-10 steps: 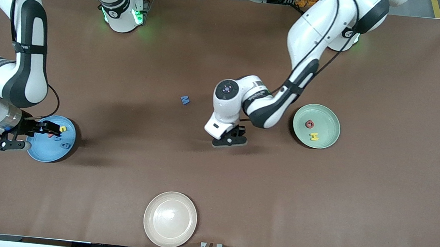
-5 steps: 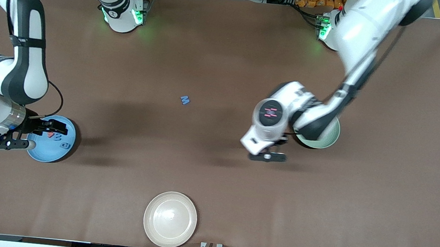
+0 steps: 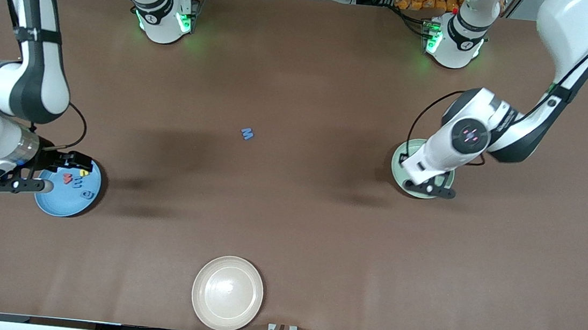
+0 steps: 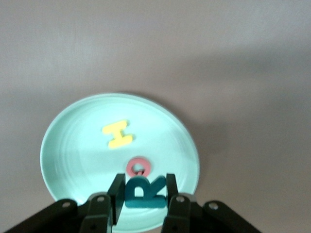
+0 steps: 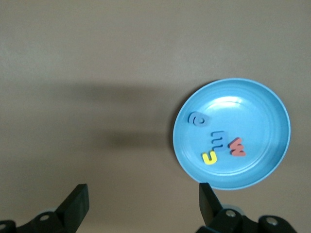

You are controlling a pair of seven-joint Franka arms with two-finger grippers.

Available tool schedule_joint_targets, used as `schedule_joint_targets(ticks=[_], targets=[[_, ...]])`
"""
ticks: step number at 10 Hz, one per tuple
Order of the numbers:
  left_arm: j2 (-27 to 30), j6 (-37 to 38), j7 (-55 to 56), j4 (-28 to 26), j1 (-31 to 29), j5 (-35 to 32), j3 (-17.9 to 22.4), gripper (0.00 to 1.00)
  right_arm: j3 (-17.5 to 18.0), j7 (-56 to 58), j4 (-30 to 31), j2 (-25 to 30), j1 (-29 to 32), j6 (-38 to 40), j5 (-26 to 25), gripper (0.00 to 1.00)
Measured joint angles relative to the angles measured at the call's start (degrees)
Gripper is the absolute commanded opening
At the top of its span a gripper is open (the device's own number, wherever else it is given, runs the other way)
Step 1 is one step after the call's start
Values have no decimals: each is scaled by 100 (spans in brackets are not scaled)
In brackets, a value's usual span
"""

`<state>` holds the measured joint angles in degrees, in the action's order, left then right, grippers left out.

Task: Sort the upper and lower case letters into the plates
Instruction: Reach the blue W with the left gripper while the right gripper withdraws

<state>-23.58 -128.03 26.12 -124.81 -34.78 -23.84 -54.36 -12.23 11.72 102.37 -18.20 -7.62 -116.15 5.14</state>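
Observation:
My left gripper (image 3: 428,187) hangs over the pale mint green plate (image 3: 396,161), shut on a teal letter R (image 4: 141,194). On that plate (image 4: 73,155) lie a yellow H (image 4: 117,134) and a red ring-shaped letter (image 4: 139,166). My right gripper (image 3: 67,174) stands open and empty over the rim of the light blue plate (image 3: 66,202). That plate (image 5: 257,111) holds two blue letters (image 5: 198,118), a red one (image 5: 237,147) and a yellow one (image 5: 210,157). A blue letter (image 3: 247,134) lies alone on the bare table near its middle.
A cream-white plate (image 3: 227,293) sits close to the table's edge nearest the front camera, with nothing on it. The brown tabletop (image 3: 288,229) stretches wide between the three plates.
The left arm has swung from the table's middle to over the mint plate, carrying the teal letter. The right gripper has stayed by the blue plate, shifting only slightly.

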Motion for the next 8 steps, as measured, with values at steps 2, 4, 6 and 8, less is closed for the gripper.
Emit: schedule_joint_targets(ticks=[2,4,6,8], targets=[[70,-452,-124,-607,-503,-325,-122,100,444,-129,366,375,308,-4,-190,100],[70,-531,-136,-628,-510,-344,-202,100,737,-131,688,732,581,-5,-321,100],[61,-574,214,-499,-347,-342,-421,100,821,-147,840,997,614,-1,-375,100],[-92,-622,1471,-158,481,-333,-454,100,878,-186,826,1194,611,27,-398,100]])
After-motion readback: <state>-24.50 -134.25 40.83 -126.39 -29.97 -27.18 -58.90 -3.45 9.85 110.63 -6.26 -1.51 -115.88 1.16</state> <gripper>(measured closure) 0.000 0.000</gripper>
